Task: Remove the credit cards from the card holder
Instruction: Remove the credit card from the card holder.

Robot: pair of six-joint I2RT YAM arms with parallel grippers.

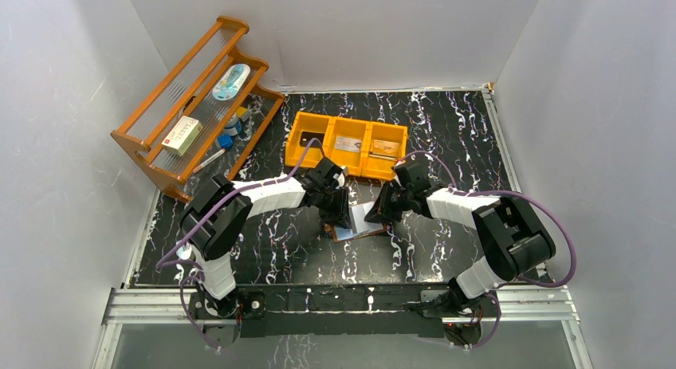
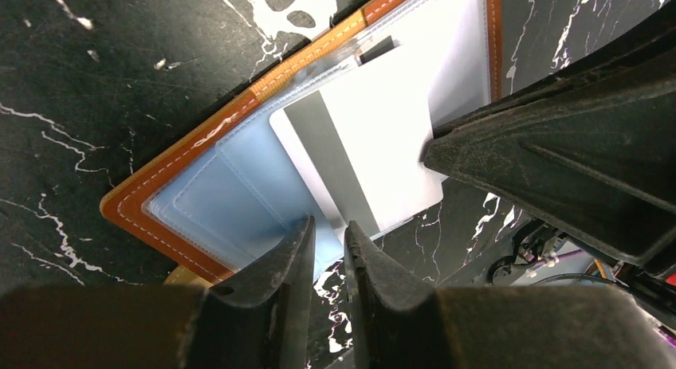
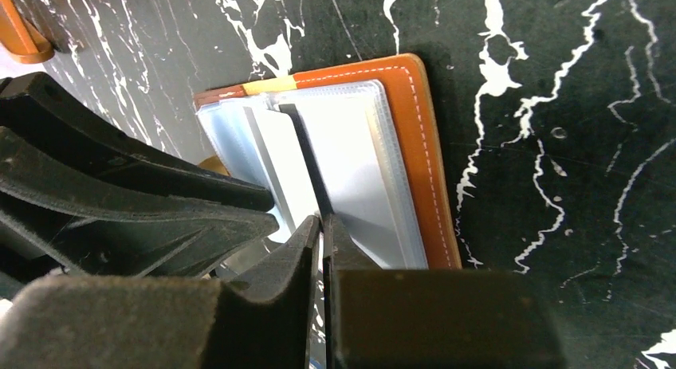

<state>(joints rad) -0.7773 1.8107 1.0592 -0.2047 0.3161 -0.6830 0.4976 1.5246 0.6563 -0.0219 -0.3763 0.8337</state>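
Observation:
The brown card holder (image 1: 360,223) lies open on the table between my two grippers, its pale-blue pockets up (image 2: 231,198). A white credit card with a grey stripe (image 2: 375,138) sticks halfway out of a pocket. My right gripper (image 1: 380,212) is shut on that card's edge, which shows as a thin dark line (image 3: 307,166) running into the jaws (image 3: 323,221). My left gripper (image 2: 328,229) stands at the pocket's near edge, its jaws a narrow gap apart and holding nothing I can see. A tan corner (image 2: 187,277) pokes out from under the holder.
An orange three-compartment bin (image 1: 303,134) stands just behind the holder, with a silvery card (image 1: 348,143) and a tan card (image 1: 385,147) in it. A wooden rack (image 1: 151,142) with a white-and-red box (image 1: 182,134) is at the back left. White walls enclose the table.

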